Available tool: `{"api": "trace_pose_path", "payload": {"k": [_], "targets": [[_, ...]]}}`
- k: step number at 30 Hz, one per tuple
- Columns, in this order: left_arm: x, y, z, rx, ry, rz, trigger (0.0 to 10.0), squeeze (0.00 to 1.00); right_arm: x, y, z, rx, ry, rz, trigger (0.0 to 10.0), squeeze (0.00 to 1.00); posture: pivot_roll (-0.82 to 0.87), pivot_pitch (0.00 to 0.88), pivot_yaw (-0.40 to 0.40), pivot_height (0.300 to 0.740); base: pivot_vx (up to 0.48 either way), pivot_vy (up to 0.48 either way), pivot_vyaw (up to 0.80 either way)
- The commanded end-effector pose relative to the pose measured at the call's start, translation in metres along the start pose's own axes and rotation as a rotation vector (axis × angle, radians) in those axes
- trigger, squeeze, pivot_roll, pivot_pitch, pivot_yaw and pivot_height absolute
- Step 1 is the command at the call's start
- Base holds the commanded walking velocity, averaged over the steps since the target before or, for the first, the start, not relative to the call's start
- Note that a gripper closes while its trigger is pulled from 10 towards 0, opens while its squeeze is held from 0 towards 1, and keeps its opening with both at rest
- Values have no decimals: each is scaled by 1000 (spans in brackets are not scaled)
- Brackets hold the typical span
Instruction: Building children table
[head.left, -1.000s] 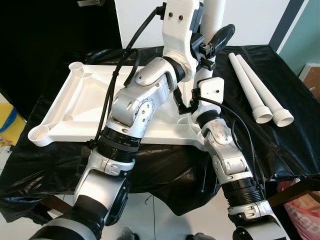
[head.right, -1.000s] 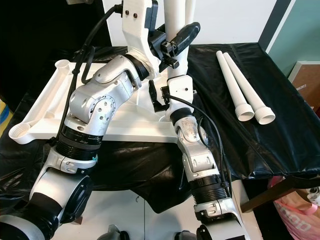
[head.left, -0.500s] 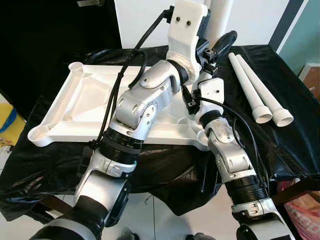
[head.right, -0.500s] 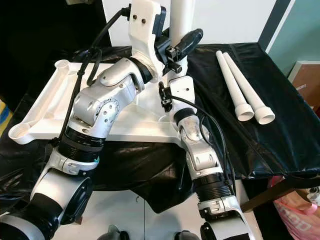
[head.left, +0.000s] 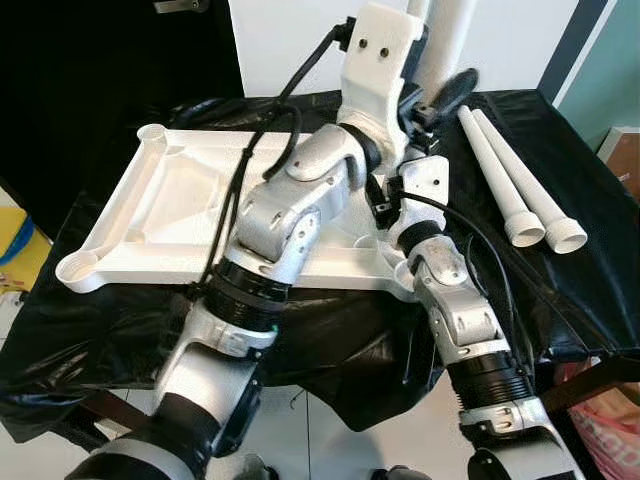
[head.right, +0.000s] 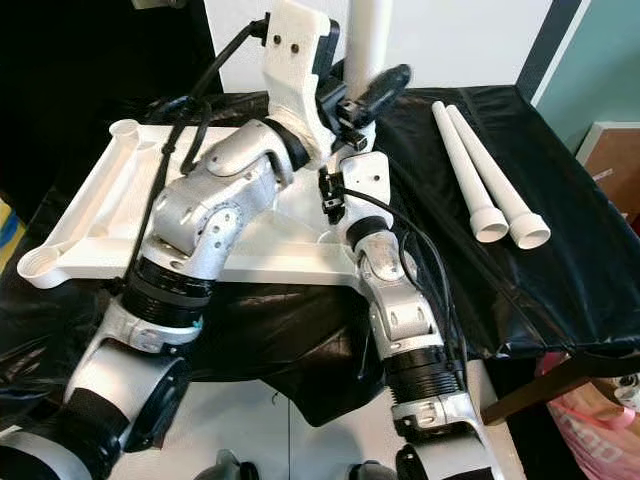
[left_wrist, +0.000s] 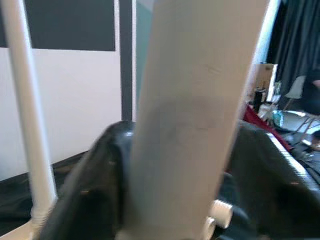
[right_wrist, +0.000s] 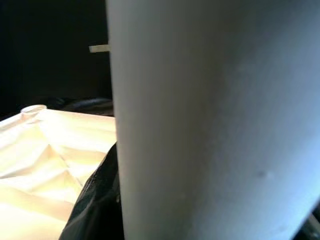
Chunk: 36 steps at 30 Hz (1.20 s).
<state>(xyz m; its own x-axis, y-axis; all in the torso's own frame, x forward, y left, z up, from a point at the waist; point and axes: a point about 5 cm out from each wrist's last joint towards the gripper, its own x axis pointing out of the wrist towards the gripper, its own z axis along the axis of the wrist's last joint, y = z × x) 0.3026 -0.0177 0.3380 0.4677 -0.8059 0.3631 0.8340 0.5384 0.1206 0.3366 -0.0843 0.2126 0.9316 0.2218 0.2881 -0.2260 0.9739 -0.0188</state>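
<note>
On the black-draped bench the white tabletop (head.left: 170, 215) lies upside down, its corner sockets facing up, and both arms reach to its near right corner, where a white leg (head.right: 367, 30) stands upright, its long axis vertical and its top out of frame. The left gripper (left_wrist: 170, 210) is open around the leg, black fingers (left_wrist: 90, 180) on either side; the right gripper (right_wrist: 117, 200) is pressed against it, though whether it clamps I cannot tell. The step looks like seating this leg in its socket; next it likely needs pressing or twisting straight down, kept plumb. Two spare legs (head.left: 520, 180) lie side by side, flared ends toward the robot.
</note>
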Motion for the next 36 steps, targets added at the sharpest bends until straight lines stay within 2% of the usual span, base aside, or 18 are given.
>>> {"api": "trace_pose_path", "payload": {"k": [1,4,5,8,13,17,19,21,26,27,30,33,34,36], "targets": [[1,-18,4,12,-34,-156,10000,1000,1,-6,-4,18,40,-33,10000,0,-99,84,-4,740,0,0,0],[-3,-12,0,44,-25,-102,10000,1000,0,-12,-3,36,41,-73,10000,0,-105,88,0,740,0,0,0],[-6,-9,-2,32,-26,-82,10000,0,-1,-15,-4,41,44,-91,10000,0,-110,91,3,740,0,0,0],[-13,-4,-6,-2,-26,-44,10000,0,-3,-21,-4,49,51,-126,10000,0,-116,97,9,740,0,0,0],[-23,3,-11,12,-33,14,10000,0,-7,-27,-6,49,63,-158,10000,0,-119,103,11,740,0,0,0],[-27,4,-17,21,-11,10,10000,0,-8,-30,-7,45,66,-167,10000,0,-120,107,11,740,0,0,0],[-37,4,-28,39,19,14,10000,0,-13,-35,-9,25,69,-181,10000,0,-117,106,10,740,0,0,0],[-37,4,-28,39,19,14,10000,0,-13,-35,-9,25,69,-181,10000,0,-117,106,10,740,0,0,0],[-49,4,-42,66,44,38,10000,0,-19,-42,-13,9,82,-195,10000,0,-117,105,10,740,0,0,0],[-59,5,-55,62,78,72,10000,0,-23,-45,-18,8,103,-200,10000,0,-112,102,10,740,0,0,0],[-67,6,-64,57,112,90,10000,0,-27,-45,-23,4,116,-199,10000,0,-110,101,9,740,0,0,0],[-68,6,-65,59,116,91,10000,0,-28,-45,-23,4,118,-199,10000,0,-110,101,9,740,0,0,0],[-75,5,-73,57,161,78,10000,0,-30,-44,-26,2,126,-197,10000,0,-110,97,13,740,0,0,0],[-78,4,-77,52,181,68,10000,0,-30,-44,-27,2,129,-196,10000,0,-110,97,13,740,0,0,0]]}}
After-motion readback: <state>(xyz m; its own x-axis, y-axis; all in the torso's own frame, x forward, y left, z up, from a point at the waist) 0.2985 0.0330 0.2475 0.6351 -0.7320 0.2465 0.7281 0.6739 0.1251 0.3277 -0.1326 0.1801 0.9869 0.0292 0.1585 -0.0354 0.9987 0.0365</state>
